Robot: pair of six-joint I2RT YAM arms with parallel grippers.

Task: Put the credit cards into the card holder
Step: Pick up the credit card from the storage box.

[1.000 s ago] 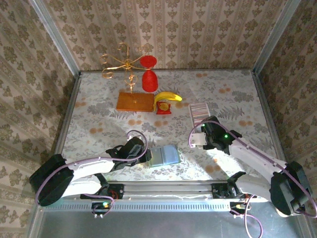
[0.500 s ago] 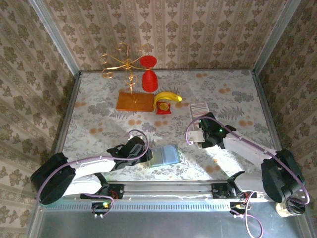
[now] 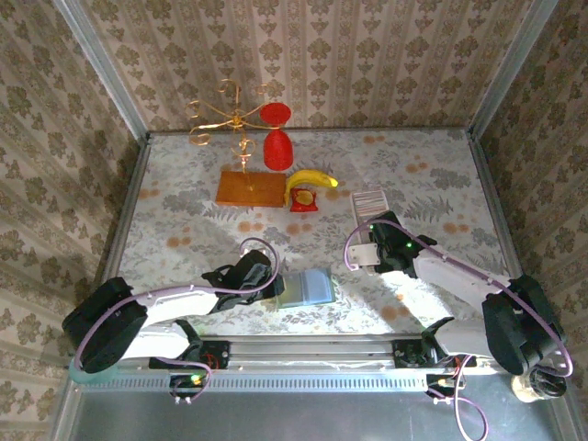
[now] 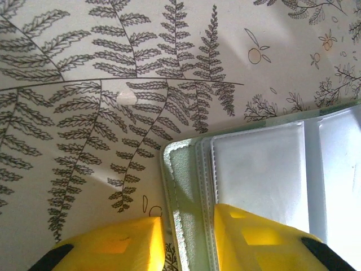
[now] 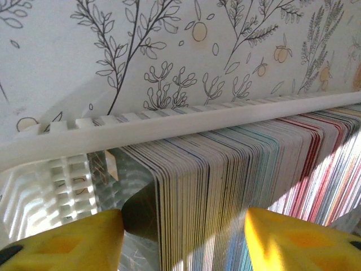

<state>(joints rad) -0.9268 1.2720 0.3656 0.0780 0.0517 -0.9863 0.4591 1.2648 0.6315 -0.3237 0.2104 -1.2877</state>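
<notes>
Your right hand (image 5: 183, 226) stands open astride many credit cards (image 5: 254, 164) in the clear tray (image 5: 169, 127); narrow it onto one end card before you close. Your left hand (image 4: 189, 231) straddles the edge of the card holder (image 4: 259, 169); whether it really grips, I cannot tell. The wrist view separates the card edges; the top view shows the holder well apart on the bench (image 3: 184, 211).

The white left arm (image 3: 175, 303) lies low, reaching toward the middle, its yellow-fingered left gripper (image 4: 189, 226) narrowly parted. The white right arm (image 3: 459, 276) stretches forward and inward, its yellow-fingered right gripper (image 5: 183, 226) tipped downward, jaws wide apart.
</notes>
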